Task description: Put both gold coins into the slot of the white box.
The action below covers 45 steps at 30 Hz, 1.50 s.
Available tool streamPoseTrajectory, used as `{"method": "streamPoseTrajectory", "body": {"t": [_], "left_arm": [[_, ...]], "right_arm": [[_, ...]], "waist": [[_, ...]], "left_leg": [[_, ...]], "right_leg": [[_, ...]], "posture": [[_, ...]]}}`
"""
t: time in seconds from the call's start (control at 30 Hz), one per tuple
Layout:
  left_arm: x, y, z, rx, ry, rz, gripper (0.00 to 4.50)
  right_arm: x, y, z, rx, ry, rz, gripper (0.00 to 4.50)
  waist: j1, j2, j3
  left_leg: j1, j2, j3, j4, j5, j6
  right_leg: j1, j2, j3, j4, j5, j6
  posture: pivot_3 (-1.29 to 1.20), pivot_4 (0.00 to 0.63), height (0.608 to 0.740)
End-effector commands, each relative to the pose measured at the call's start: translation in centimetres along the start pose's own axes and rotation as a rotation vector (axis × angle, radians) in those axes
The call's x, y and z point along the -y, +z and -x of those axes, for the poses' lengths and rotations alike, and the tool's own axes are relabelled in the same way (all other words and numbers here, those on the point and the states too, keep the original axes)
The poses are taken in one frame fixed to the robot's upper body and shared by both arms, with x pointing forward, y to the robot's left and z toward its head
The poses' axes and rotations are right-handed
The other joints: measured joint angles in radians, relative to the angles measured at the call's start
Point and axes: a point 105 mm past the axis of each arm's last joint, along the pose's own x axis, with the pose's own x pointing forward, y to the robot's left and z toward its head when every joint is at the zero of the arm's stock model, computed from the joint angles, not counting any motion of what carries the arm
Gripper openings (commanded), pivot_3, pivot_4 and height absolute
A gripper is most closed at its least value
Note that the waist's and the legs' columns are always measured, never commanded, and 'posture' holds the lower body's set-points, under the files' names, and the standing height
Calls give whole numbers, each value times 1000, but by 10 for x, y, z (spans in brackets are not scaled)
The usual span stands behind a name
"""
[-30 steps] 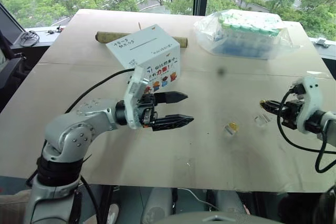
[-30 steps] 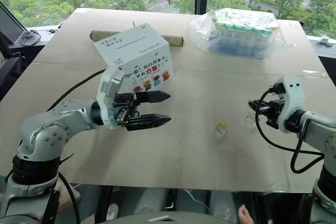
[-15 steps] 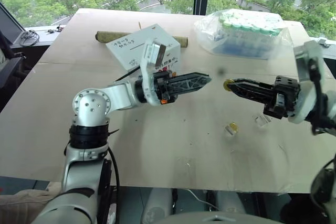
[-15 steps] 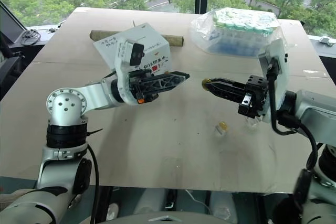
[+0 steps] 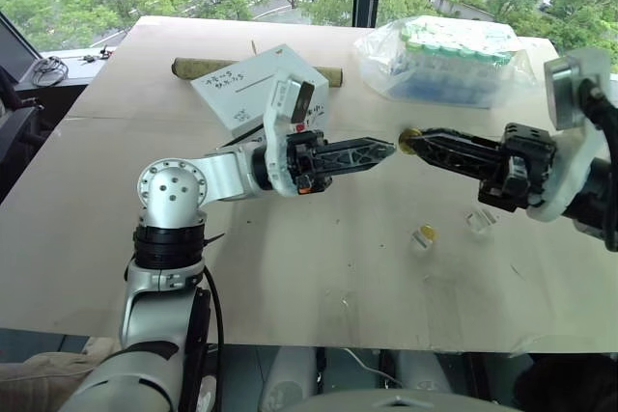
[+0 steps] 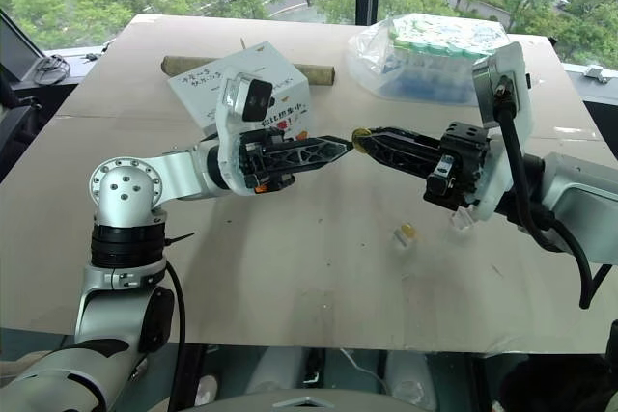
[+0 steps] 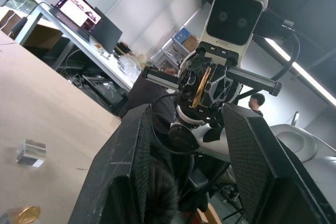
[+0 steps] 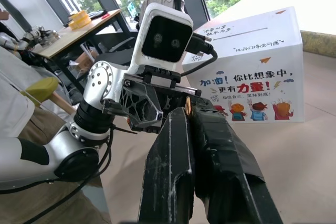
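Right gripper [image 5: 409,140] was clenched on one gold coin [image 5: 408,139], pinched edge-on at the very fingertips, centre of the frame in the head views. Left gripper [image 5: 386,149] pointed straight at it, tip to tip, just beside the coin; whether it touched could not be told. In the left wrist view its fingers [image 7: 128,166] stood apart with the coin visible between and beyond them, so the left was part-open and held nothing.

Second gold coin [image 5: 428,233] lay on the table [image 5: 290,277] at lower right of centre, beside a small clear plastic piece [image 5: 480,222]. White box [image 5: 261,94] sat in the upper left-centre, behind the left arm, its slot [image 5: 261,84] showing on the top face and nothing in it that I could see.

Looked like a hand-over in mid-air. Risks, as judged:
- The coin was tiny and held by a thin rim. If the left fingers closed off-centre or on the right fingertips instead of the disc, the coin could pop loose.
- If the right let go before the left had a true pinch, the coin would drop and likely roll on the table, possibly off the edge.
- A nudge from the left tip could twist the coin in the grip, leaving it badly turned for the narrow slot.
- Left arm sat close in front of the box; a swing toward the slot could bump or shift it.
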Motion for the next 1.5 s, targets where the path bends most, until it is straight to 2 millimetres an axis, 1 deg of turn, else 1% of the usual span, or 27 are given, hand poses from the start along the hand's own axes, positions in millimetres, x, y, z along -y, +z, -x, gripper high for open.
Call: {"method": "streamPoseTrajectory", "body": {"t": [0.03,0.1,0.13,0.37,0.53,0.57,0.6,0.67,0.87,0.9,0.97,1.0,1.37,1.4,1.43,1.47,1.5], "left_arm": [[11,6,-3,4,-44,-47,1212],[11,6,-3,5,-48,-48,316],[11,6,-3,3,-49,-51,67],[14,4,-3,-5,-74,-53,67],[17,2,1,-31,-100,-33,67],[16,0,1,-45,-94,-43,566],[16,-2,1,-63,-91,-51,826],[18,-4,1,-84,-105,-48,1788],[17,-3,-1,-76,-122,-58,1788],[17,-2,-1,-74,-124,-57,1251],[17,-1,-2,-73,-126,-62,407],[18,-2,-2,-74,-128,-64,53],[21,-1,1,-66,-143,-56,53],[21,0,2,-61,-144,-50,436],[20,0,2,-61,-139,-53,563],[19,0,2,-61,-132,-58,830],[18,1,1,-59,-122,-61,1303]], "right_arm": [[-10,7,0,27,42,12,0],[-10,7,-1,25,47,12,0],[-11,7,-1,24,48,12,0],[-12,6,-3,22,56,10,0],[-11,6,-3,20,52,7,0],[-11,6,-3,21,53,7,0],[-12,6,-3,22,55,7,0],[-12,6,-3,23,57,6,0],[-14,6,-5,19,69,7,0],[-14,6,-5,18,70,7,0],[-14,5,-5,17,72,6,0],[-14,5,-6,16,73,5,0],[-15,1,-7,2,76,0,0],[-15,1,-7,3,75,-1,0],[-15,2,-7,5,74,0,0],[-15,2,-7,7,75,0,0],[-15,2,-7,9,76,0,0]], "waist": [[1,0,0],[4,0,0],[5,0,0],[13,0,0],[12,0,0],[12,0,0],[12,0,0],[13,0,0],[13,-1,1],[13,-1,1],[13,-1,1],[12,-1,1],[13,-1,1],[12,-1,1],[12,-1,1],[12,-1,1],[13,-1,1]], "left_leg": [[0,0,0,0,0,0],[0,0,0,0,0,0],[0,0,0,0,0,0],[0,0,0,0,0,0],[-1,0,0,0,0,0],[-1,0,0,0,0,0],[-1,0,0,0,0,0],[-1,0,0,0,0,0],[-1,0,0,0,0,0],[-1,0,0,0,0,0],[-1,0,-1,0,0,0],[-1,0,-1,0,0,0],[-1,0,-1,0,0,0],[-1,0,-1,0,0,0],[-1,0,-1,0,0,0],[-1,0,-1,0,0,0],[-1,0,-1,0,0,0]], "right_leg": [[0,0,0,0,0,0],[0,0,0,0,0,0],[0,0,0,0,0,0],[0,0,-1,-1,0,0],[0,0,-1,-1,0,0],[0,0,-1,-1,0,0],[0,0,-1,-1,0,0],[0,0,-1,-1,0,0],[0,0,-1,-2,0,0],[0,0,-1,-2,0,0],[0,0,-1,-2,0,0],[0,0,-1,-2,0,0],[0,0,-1,-2,0,0],[0,0,-1,-2,0,0],[0,0,-1,-2,0,0],[0,0,-1,-2,0,0],[0,0,-1,-2,0,0]], "posture": [[0,150,740],[0,150,740],[0,150,740],[0,150,740],[0,150,740],[0,150,740],[0,150,740],[0,150,740],[0,150,740],[0,150,740],[0,150,740],[0,150,740],[0,150,740],[0,150,740],[0,150,740],[0,150,740],[0,150,740]]}}
